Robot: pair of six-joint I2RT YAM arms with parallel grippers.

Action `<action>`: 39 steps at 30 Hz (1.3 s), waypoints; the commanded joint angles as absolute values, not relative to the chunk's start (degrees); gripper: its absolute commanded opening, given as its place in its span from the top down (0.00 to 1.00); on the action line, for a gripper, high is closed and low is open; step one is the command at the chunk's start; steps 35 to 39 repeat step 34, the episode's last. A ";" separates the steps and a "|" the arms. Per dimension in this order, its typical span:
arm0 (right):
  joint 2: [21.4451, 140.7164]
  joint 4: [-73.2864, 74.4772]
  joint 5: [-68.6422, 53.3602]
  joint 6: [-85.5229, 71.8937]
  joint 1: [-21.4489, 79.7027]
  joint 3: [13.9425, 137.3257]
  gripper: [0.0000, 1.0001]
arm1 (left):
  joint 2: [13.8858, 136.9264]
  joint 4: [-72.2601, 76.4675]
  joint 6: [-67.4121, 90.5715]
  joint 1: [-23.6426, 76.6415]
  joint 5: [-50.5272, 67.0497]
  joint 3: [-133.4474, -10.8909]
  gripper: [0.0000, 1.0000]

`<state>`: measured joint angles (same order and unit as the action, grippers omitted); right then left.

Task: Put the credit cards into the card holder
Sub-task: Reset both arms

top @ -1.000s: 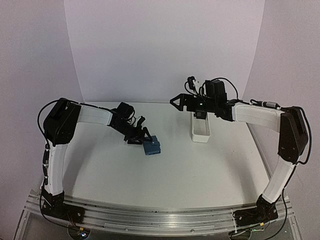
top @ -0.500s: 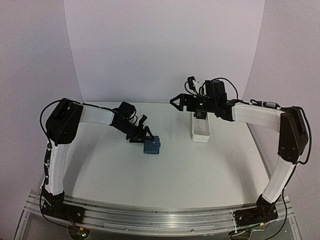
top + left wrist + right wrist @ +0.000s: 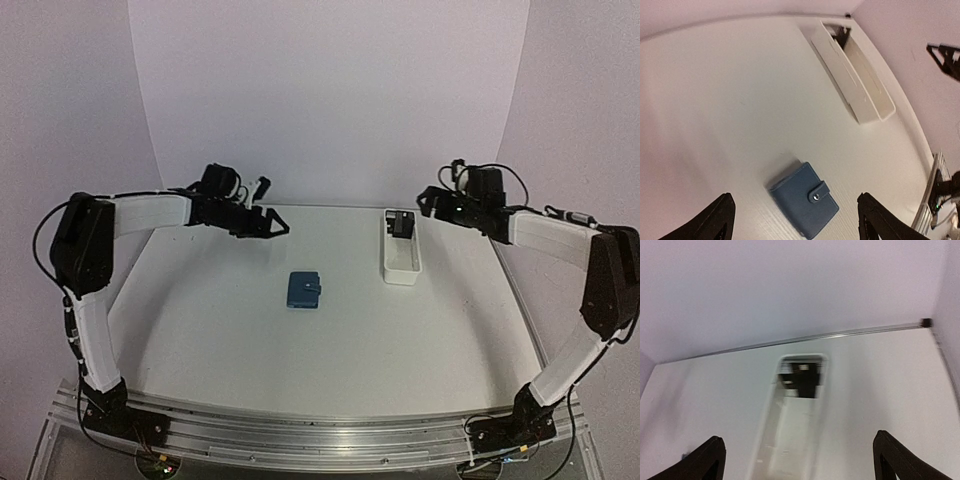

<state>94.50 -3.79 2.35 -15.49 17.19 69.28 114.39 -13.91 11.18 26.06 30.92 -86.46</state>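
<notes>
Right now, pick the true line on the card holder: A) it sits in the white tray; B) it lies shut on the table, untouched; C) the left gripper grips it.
B: the card holder lies flat, flap shut, left gripper and right gripper both clear of it.

A small blue card holder point(image 3: 303, 290) lies flat near the middle of the tabletop point(image 3: 230, 345). A long white tray point(image 3: 401, 264) sits nearer the far right corner, with a dark thing point(image 3: 402, 224) in its far end. The left tool point(image 3: 278, 226) hangs over the far left part, and the right tool point(image 3: 427, 197) hangs near the tray's far end.
</notes>
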 commanded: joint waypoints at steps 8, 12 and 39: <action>60.46 -24.89 18.59 -6.15 -1.88 28.19 0.02 | 77.74 13.72 -3.10 17.15 -7.11 -43.32 0.00; 52.08 -40.04 12.56 -3.16 -1.85 11.73 0.02 | 70.09 25.56 6.58 11.69 -2.78 -27.08 0.00; 58.57 -58.68 4.75 -0.47 -1.89 0.36 0.02 | 51.38 33.13 16.56 0.26 -4.03 -5.19 0.00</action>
